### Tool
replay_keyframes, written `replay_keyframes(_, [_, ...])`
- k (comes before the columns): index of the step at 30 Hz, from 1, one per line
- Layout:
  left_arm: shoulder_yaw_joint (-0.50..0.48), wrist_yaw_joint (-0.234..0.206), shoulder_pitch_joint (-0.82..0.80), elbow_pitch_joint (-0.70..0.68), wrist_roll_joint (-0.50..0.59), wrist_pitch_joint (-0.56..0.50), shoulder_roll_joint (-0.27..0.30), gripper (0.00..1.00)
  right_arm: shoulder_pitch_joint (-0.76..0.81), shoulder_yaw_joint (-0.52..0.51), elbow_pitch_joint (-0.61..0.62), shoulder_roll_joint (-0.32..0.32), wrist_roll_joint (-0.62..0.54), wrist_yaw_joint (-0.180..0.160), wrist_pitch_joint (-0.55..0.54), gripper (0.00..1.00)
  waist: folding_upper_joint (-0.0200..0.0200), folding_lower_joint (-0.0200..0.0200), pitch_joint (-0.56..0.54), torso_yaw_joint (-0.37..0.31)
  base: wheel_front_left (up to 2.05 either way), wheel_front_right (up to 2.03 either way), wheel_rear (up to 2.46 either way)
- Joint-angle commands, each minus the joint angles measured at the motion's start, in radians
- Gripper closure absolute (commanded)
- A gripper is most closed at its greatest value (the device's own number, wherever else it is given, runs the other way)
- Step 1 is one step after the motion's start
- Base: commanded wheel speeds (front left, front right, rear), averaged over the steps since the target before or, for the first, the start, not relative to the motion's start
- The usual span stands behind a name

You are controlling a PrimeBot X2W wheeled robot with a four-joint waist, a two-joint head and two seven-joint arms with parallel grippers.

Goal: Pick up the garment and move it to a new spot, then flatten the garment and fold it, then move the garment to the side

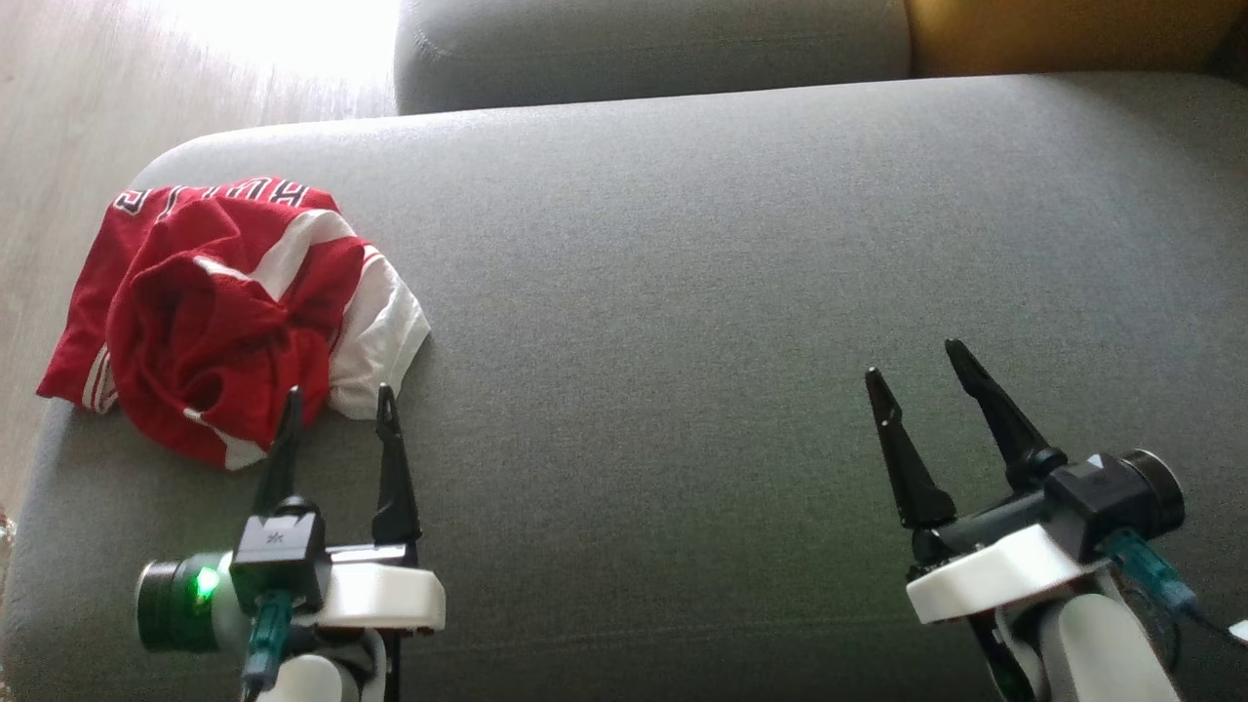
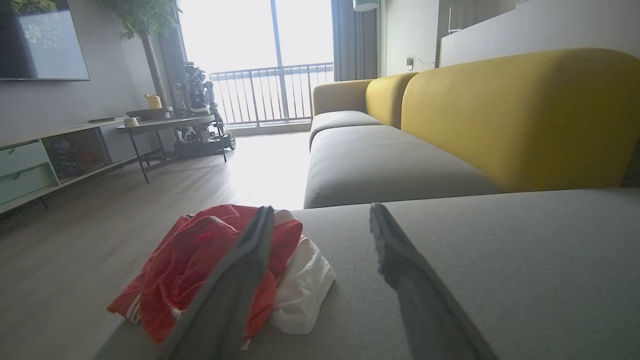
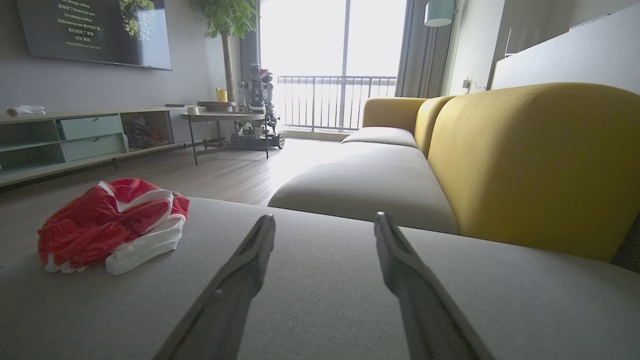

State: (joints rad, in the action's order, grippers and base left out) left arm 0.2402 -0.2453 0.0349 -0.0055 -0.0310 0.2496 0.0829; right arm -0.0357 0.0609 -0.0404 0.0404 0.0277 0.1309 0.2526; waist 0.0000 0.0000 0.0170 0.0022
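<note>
Garment (image 1: 234, 312): red fabric with white panels and stripes, lying crumpled in a heap. A band with dark lettering shows along its far edge. Position: far left corner of the grey seat cushion (image 1: 741, 253), close to the cushion's left edge, beyond which lies the pale wood floor (image 1: 146, 78).

Left gripper (image 1: 339, 392): located just on the near side of the garment, fingers pointing at it. Jaws spread wide, nothing between them. In the head view the tip of its outer finger overlaps the garment's near hem; whether it touches the fabric cannot be told. The inner finger stands over bare cushion just beside the white panel. In the left wrist view the same outer finger crosses in front of the heap.

Right gripper (image 1: 911, 359): located well apart from the garment, over the bare right part of the same cushion. Jaws spread wide, holding nothing, fingers angled slightly to the left.

Surroundings: a second grey cushion (image 1: 643, 39) adjoins the far side, with a yellow backrest (image 1: 1063, 34) to its right. The right wrist view shows a wall-mounted screen (image 3: 95, 30), a low sideboard (image 3: 90, 135) and a round table (image 3: 225, 117) before a bright balcony window
</note>
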Motion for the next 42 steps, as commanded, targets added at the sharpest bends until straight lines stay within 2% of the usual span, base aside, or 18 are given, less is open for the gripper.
replay_keyframes(1, [-0.044,0.003,-0.042,-0.033,-0.007,0.012,-0.001,0.00,-0.046,0.014,0.026,0.010,0.009,0.000,0.009,0.00,0.0000,0.0000,0.000,-0.002,0.00,0.00,0.00])
replay_keyframes(11, [-0.055,0.022,-0.038,-0.025,-0.005,0.012,-0.014,0.00,-0.045,-0.001,0.012,0.010,0.018,0.000,0.009,0.00,0.0000,0.0000,-0.001,0.020,0.00,0.00,0.00])
replay_keyframes(24, [-0.072,0.021,-0.012,-0.031,0.004,0.012,-0.023,0.00,-0.019,0.005,0.006,0.010,0.013,0.000,0.009,0.00,0.0000,0.0000,-0.016,0.154,0.00,0.00,0.00])
replay_keyframes(30, [-0.075,0.017,-0.005,-0.030,0.008,0.012,-0.025,0.00,-0.014,0.012,0.003,0.010,0.013,0.000,0.009,0.00,0.0000,0.0000,-0.019,0.196,0.00,0.00,0.00])
replay_keyframes(35, [-0.081,0.017,-0.035,-0.025,0.006,0.012,-0.026,0.00,-0.019,0.021,0.005,0.010,0.009,0.000,0.009,0.00,0.0000,0.0000,0.000,0.199,0.00,0.00,0.00])
replay_keyframes(42, [-0.131,0.024,-0.159,-0.014,-0.018,0.012,-0.028,0.00,-0.045,0.019,0.019,0.010,-0.021,0.000,0.009,0.00,0.0000,0.0000,0.078,0.171,0.00,0.00,0.00])
